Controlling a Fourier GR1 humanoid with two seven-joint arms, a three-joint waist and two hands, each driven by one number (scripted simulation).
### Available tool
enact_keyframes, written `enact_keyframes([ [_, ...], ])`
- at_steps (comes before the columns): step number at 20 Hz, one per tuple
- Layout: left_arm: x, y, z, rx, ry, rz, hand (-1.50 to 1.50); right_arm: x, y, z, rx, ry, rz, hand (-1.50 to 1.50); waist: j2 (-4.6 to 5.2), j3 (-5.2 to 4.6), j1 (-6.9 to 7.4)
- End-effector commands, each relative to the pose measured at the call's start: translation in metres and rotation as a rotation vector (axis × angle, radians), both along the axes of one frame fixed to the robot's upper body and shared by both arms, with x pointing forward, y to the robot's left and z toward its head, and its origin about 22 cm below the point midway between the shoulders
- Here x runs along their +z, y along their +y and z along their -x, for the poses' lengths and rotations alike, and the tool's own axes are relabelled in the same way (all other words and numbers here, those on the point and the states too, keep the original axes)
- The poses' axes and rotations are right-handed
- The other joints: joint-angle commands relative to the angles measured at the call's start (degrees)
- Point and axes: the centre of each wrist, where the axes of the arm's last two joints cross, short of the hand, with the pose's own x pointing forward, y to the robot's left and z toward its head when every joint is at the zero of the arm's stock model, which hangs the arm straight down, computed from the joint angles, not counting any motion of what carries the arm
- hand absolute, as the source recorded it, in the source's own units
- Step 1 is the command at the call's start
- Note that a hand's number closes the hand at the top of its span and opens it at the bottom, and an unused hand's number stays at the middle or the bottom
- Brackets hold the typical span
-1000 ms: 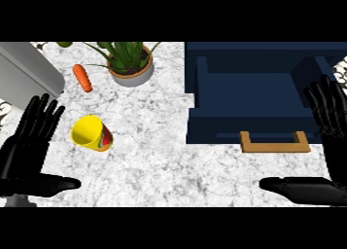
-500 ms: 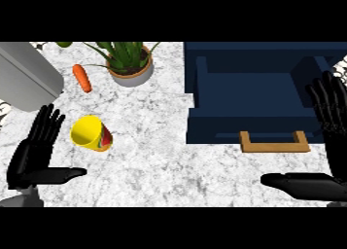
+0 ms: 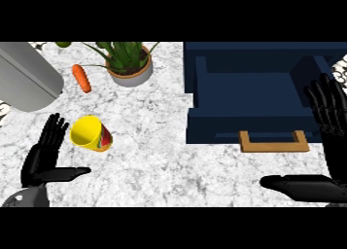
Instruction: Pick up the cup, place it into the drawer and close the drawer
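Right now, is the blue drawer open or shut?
Open. The drawer is pulled out from the counter, its dark blue inside showing from above, with the wooden handle on its front, facing the robot.

So the yellow cup (image 3: 90, 133) is standing upright near the counter's (image 3: 162, 160) left edge, mouth facing up. The left hand (image 3: 43, 158) sits just beside it, fingers straight, thumb out, not touching as far as I can tell. The navy drawer (image 3: 258, 92) is open at the counter's right side, wooden handle (image 3: 272, 142) toward the front. The right hand (image 3: 332, 146) rests open by the right edge. A carrot (image 3: 81, 78) and potted plant (image 3: 129, 63) sit at the back.
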Motion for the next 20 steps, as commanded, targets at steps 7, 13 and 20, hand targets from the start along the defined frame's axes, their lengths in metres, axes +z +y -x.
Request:
enact_keyframes([
  [7,-0.032,0.027,-0.004,0.036,-0.032,0.033,-1.5,-0.01,-0.022,-0.009,0.012,-0.011,0.009,-1.5,0.3,-0.09,-0.66],
  [13,-0.029,0.021,-0.017,0.017,-0.058,0.025,-1.5,-0.003,0.008,-0.013,0.035,-0.009,0.004,-1.5,0.41,-0.15,-0.85],
  [20,-0.044,-0.002,-0.012,0.006,-0.071,0.005,-1.5,-0.011,0.0,-0.008,0.038,0.004,0.0,-1.5,0.57,-0.2,-1.27],
])
